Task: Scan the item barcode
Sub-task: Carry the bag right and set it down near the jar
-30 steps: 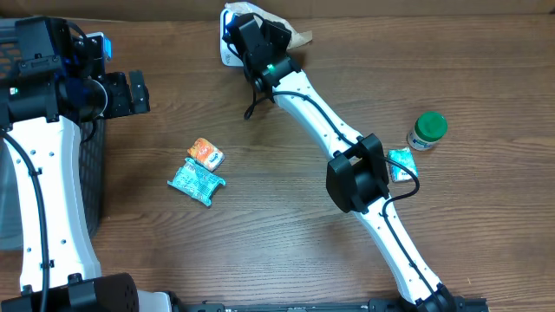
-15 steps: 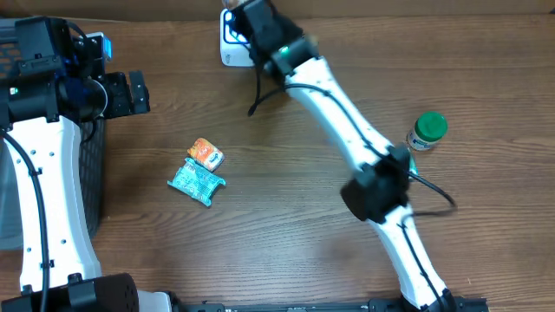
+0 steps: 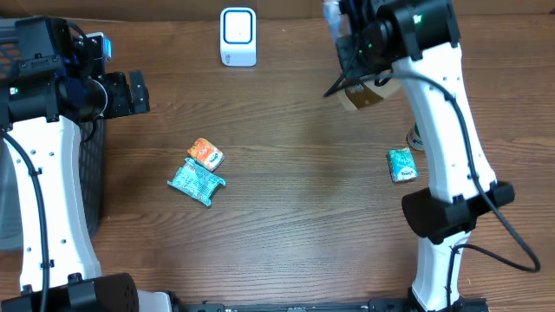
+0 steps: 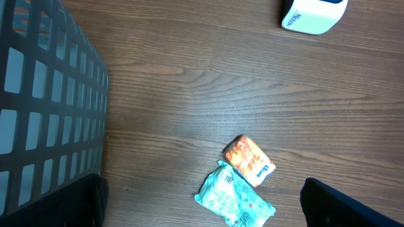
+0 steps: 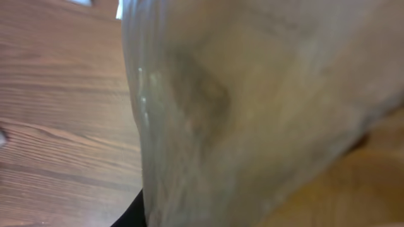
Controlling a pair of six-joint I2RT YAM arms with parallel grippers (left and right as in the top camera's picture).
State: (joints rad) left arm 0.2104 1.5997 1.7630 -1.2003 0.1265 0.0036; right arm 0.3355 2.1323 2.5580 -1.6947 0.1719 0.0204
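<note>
- Your right arm has swung off the scanner (image 3: pixel 238 36). A second ago, and half a second ago too, its claw was down over the scanner at the back edge of the worktop (image 3: pixel 295 217). Now it is up at the right rear, well apart from the unit.
- The scanner's face is uncovered again in the overhead view, and nothing is held in front of it.
- The right claw (image 3: pixel 353 69) is clenched on the wrapped item (image 3: pixel 364 94), a tan thing in clear film. It hangs below the fingers, off the worktop, and fills the right wrist view (image 5: pixel 252 113).
- You cannot tell from these views where the barcode sits, or whether it was read.
- My reading is that the pass at the scanner is over and you are now carrying the item away. If no read was confirmed, you will have to bring it back.
- The small teal packet (image 3: pixel 401 164) lies on the right side below the held item, and the arm now hides most of the green-lidded jar (image 3: pixel 416 139) beside it. Mind both if you set down there.
- Your left claw (image 3: pixel 127 93) has not moved. It is released, jaws wide and empty, near the black basket (image 4: pixel 50 94).
- The orange packet (image 3: pixel 206 153) and the larger teal packet (image 3: pixel 197 182) lie touching, where they were, not yet picked up.
</note>
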